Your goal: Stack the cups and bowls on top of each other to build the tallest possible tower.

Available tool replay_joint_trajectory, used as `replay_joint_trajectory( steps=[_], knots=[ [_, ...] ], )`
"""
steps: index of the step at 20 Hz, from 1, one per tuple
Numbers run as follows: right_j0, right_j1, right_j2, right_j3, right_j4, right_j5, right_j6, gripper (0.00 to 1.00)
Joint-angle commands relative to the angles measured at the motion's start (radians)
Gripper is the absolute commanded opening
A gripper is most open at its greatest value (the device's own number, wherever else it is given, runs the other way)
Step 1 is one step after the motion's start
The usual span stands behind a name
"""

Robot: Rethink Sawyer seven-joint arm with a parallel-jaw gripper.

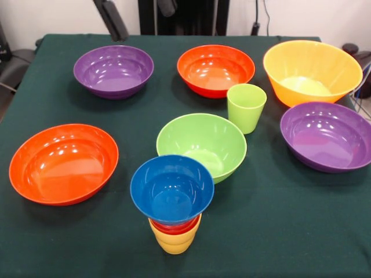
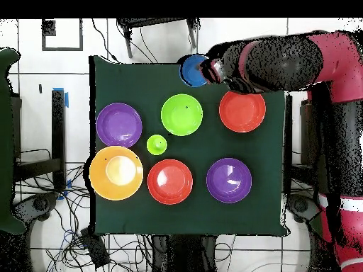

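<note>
The tower stands at the near table edge: a yellow cup (image 1: 174, 242) at the bottom, a red cup (image 1: 174, 227) nested in it, and the small blue bowl (image 1: 172, 188) on top. Seen from overhead, the blue bowl (image 2: 192, 70) sits at the table's far edge. The light green bowl (image 1: 202, 143) rests on the cloth just behind the tower, with the green cup (image 1: 246, 107) upright beyond it. My gripper (image 1: 145, 24) shows only as two dark fingertips at the top edge, set apart and holding nothing. From overhead the gripper (image 2: 207, 71) hangs beside the blue bowl.
On the dark green cloth (image 1: 272, 231) sit two purple bowls (image 1: 113, 70) (image 1: 327, 136), two red-orange bowls (image 1: 215, 69) (image 1: 62, 163) and a large orange bowl (image 1: 312, 70). My red and black arm (image 2: 298, 60) reaches in over the table's right edge in the overhead view.
</note>
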Motion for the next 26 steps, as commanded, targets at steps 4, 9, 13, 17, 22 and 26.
replay_joint_trajectory(
  steps=[4, 9, 13, 17, 22, 26],
  knots=[
    [0.008, 0.011, -0.277, 0.071, 0.020, -0.179, 0.237, 1.00],
    [-0.004, -0.002, -0.332, 0.088, 0.030, -0.289, 0.293, 1.00],
    [-0.014, -0.019, -0.367, 0.124, 0.045, -0.354, 0.345, 1.00],
    [0.007, -0.047, -0.410, 0.164, 0.043, -0.423, 0.405, 1.00],
    [0.052, -0.069, -0.451, 0.207, 0.071, -0.472, 0.462, 1.00],
    [0.089, -0.112, -0.485, 0.233, 0.099, -0.486, 0.511, 1.00]
  ],
)
